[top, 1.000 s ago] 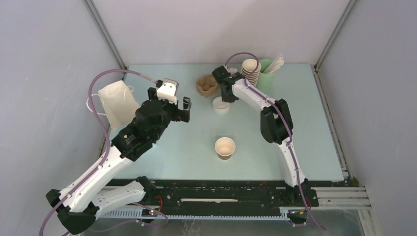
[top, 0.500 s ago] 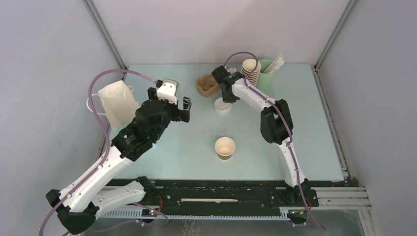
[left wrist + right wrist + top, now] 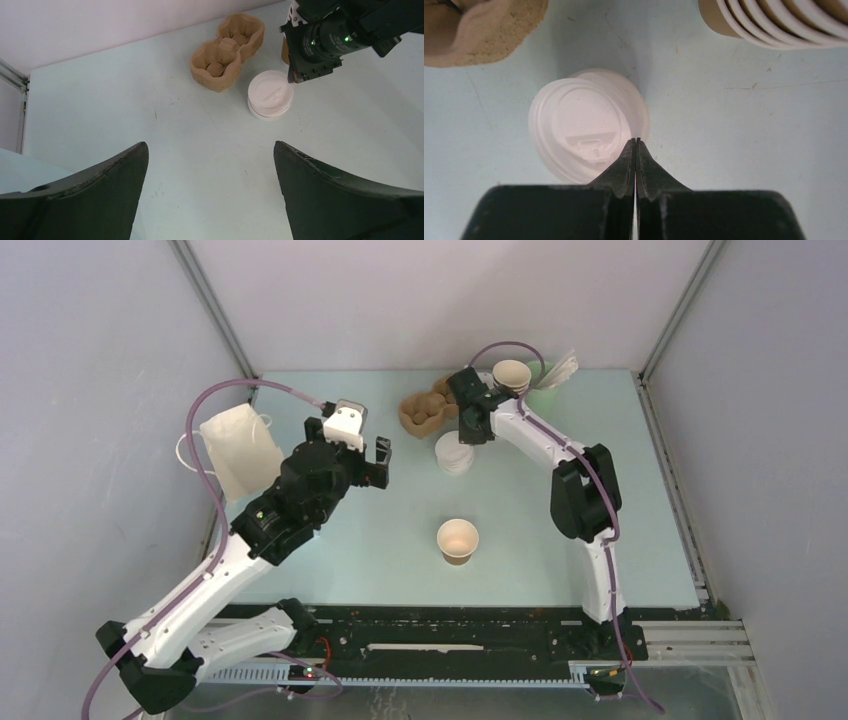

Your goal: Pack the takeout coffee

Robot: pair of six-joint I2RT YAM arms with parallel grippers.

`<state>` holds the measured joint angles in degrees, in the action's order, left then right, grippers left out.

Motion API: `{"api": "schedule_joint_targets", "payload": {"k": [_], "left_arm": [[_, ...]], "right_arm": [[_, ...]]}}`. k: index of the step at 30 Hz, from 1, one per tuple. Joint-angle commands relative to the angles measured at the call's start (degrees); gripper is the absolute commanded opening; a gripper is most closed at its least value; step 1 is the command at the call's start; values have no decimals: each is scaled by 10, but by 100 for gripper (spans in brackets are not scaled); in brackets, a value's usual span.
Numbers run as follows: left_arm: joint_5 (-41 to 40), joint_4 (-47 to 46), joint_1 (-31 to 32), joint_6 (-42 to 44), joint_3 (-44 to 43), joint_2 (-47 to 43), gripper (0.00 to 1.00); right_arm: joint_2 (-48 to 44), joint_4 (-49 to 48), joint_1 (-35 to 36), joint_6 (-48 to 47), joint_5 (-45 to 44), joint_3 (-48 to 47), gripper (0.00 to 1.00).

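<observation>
The cup (image 3: 458, 540) stands lidless, near the middle of the desk (image 3: 620, 500), and the lids lie farther back. My right tool (image 3: 636, 142) is pinched shut on the top lid's rim, so I judge lidding comes next. My left tool (image 3: 210, 150) gapes wide. I count one cup, a small stack of lids, one carrier (image 3: 227, 52), one bag (image 3: 238, 445) and one cup stack (image 3: 774, 25).

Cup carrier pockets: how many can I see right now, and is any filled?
2. Both are in the brown pulp carrier: one pocket is nearer in the left wrist view, and the other pocket is just behind it, toward the back wall. Neither holds a cup. None looks hidden.
</observation>
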<state>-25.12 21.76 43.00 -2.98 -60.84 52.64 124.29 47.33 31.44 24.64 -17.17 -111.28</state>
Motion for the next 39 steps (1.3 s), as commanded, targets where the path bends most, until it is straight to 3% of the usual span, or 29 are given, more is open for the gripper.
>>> {"api": "schedule_joint_targets", "payload": {"k": [1, 15, 23, 29, 33, 39], "left_arm": [[11, -10, 0, -4, 0, 11, 100], [99, 58, -2, -84, -95, 89, 100], [168, 60, -24, -171, -86, 79, 100], [221, 51, -67, -235, -55, 43, 100], [310, 52, -126, -302, -36, 57, 98], [402, 24, -143, -337, 4, 99, 84]], "right_arm": [[-34, -51, -23, 31, 61, 15, 0], [-62, -95, -58, 45, 158, 49, 0], [-104, -110, -64, 33, 242, 59, 0], [-231, -167, -45, -20, 319, 173, 0], [-335, -196, -12, -80, 359, 280, 0], [-430, -168, 72, -131, 275, 341, 0]]}}
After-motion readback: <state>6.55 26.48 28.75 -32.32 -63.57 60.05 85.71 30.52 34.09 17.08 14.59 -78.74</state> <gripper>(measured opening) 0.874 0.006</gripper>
